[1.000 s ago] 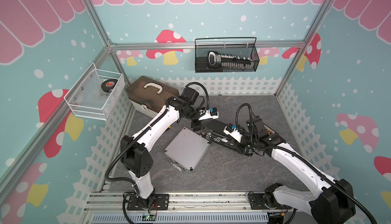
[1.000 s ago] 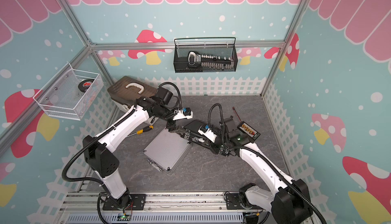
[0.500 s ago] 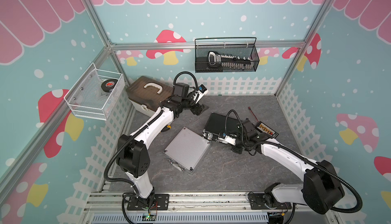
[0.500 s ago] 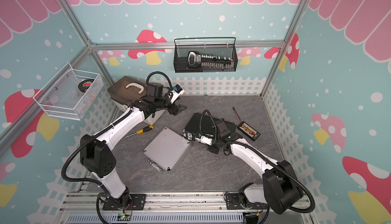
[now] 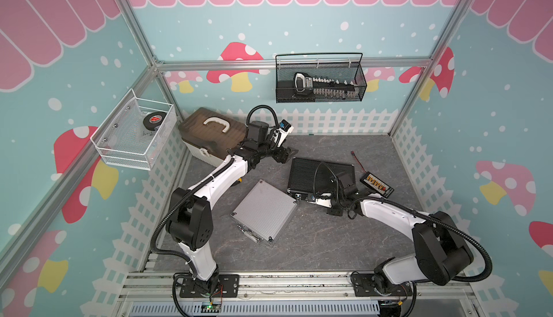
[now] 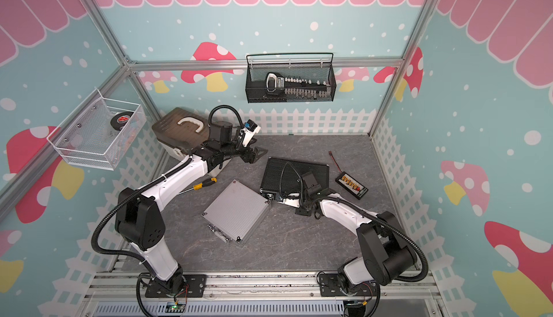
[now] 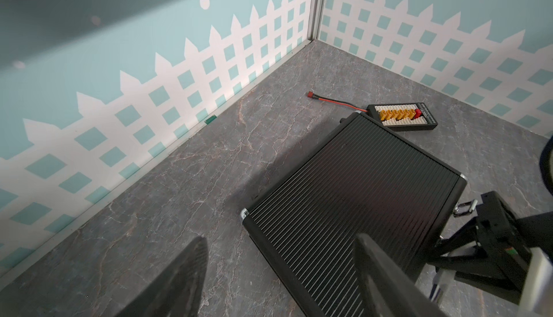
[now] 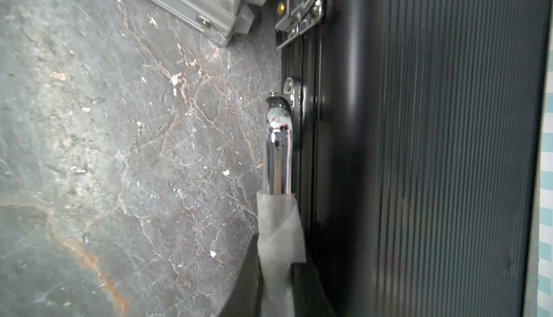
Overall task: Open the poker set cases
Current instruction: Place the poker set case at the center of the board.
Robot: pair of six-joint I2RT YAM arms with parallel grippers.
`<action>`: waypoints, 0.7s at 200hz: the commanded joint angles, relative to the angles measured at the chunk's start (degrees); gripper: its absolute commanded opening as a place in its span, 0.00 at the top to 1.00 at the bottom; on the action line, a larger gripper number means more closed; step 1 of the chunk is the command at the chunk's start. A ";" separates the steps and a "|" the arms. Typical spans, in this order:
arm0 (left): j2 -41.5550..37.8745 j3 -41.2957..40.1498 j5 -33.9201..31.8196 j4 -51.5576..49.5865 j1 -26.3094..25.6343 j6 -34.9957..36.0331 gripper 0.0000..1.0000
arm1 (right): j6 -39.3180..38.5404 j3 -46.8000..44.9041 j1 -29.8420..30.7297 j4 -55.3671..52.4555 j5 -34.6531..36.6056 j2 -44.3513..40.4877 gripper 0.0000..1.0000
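The right tool (image 8: 276,270) is pinched closed on the taped middle of the chrome handle (image 8: 278,144), which sits on the front edge of the black poker set case (image 8: 449,150). Further along that edge is a metal latch (image 8: 302,10). A corner of the silver poker set case (image 8: 215,1) lies just beside the latch; whether they touch cannot be told.

The left tool (image 7: 279,240) stands wide open with nothing between its 2 fingers (image 7: 185,270). It is raised over the tabletop (image 5: 329,240) by the black case's far left corner, close to the white box with a brown lid (image 5: 212,133).

In both top views the 2 cases lie flat and closed near the middle of the tabletop. The black one is further back. The silver one (image 5: 264,210) is nearer the arm bases and turned diagonally.

Around them:
- A yellow-handled screwdriver (image 6: 200,185) lies beside the left arm.
- A black connector board (image 5: 377,183) with a red lead lies just right of the black case.
- A black mesh basket (image 5: 320,103) hangs on the back wall.
- A white wire basket (image 5: 125,150) on the left wall holds a roll of black tape.
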 commanded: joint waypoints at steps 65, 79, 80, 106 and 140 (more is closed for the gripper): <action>3.46 -1.40 1.61 7.70 0.04 -14.84 0.26 | 1.57 0.22 -3.91 4.99 -0.66 1.79 0.74; 3.48 -1.45 1.26 7.32 0.01 -16.89 0.26 | 4.68 0.11 -3.91 5.47 -3.20 -1.11 0.35; 3.47 -1.42 1.16 7.27 -0.01 -17.09 0.26 | 4.91 0.09 -3.91 5.49 -3.43 -1.34 0.34; 2.46 -1.84 -2.39 5.95 0.04 -22.98 0.28 | 13.33 -0.09 -3.91 6.83 -6.07 -7.91 0.34; 1.86 -0.91 -8.32 0.74 -1.03 -31.95 0.30 | 34.67 0.21 -4.31 7.45 -2.04 -19.15 0.28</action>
